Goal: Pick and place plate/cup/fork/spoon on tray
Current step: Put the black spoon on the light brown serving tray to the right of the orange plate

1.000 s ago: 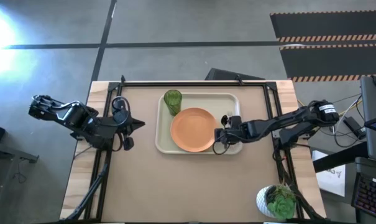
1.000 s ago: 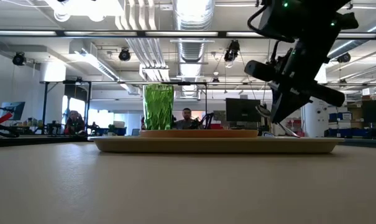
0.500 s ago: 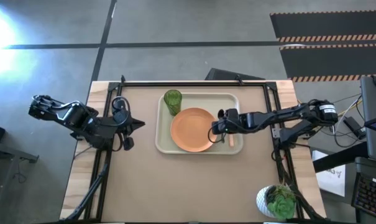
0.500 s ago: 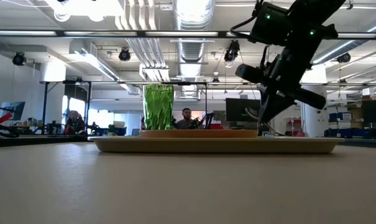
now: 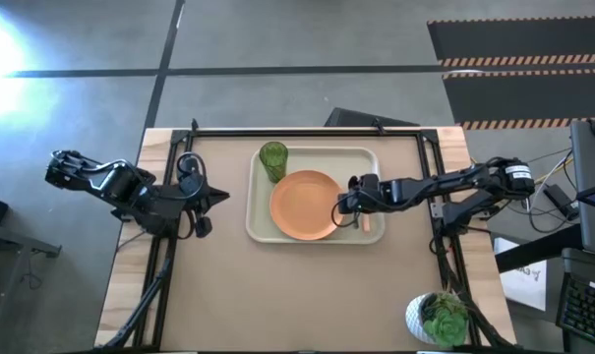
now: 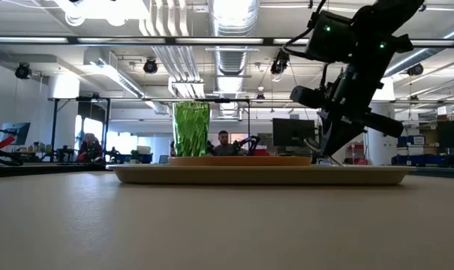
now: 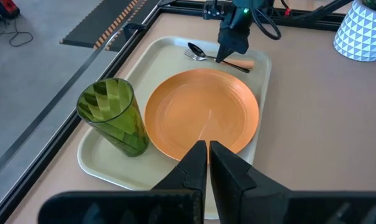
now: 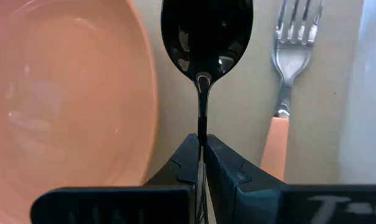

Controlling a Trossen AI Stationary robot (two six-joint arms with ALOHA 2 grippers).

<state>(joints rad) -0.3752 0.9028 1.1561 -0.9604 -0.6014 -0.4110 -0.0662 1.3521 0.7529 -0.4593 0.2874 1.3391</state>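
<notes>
The cream tray lies at the table's middle, toward the far side. On it stand the orange plate and the green cup. The fork lies along the tray's right side, its orange-pink handle toward the near edge. My right gripper is low over the tray, between plate and fork, shut on the dark spoon. My left gripper waits shut and empty left of the tray. My right gripper pinches the spoon's thin handle between its two fingers, which lie along the handle. The fingers slant down from the table's right side. The oval bowl points ahead, hollow side up, low over the tray floor; whether it rests there, I cannot tell.
A white pot with a green plant stands at the table's near right corner. A black frame runs along the table's far and side edges. Bare tabletop lies near of the tray.
My right arm has swung toward the table's far edge over the tray's right part, uncovering the fork's handle, and the gripper with the spoon has then gone down a little toward the tray floor. Plate, cup and fork have kept still.
</notes>
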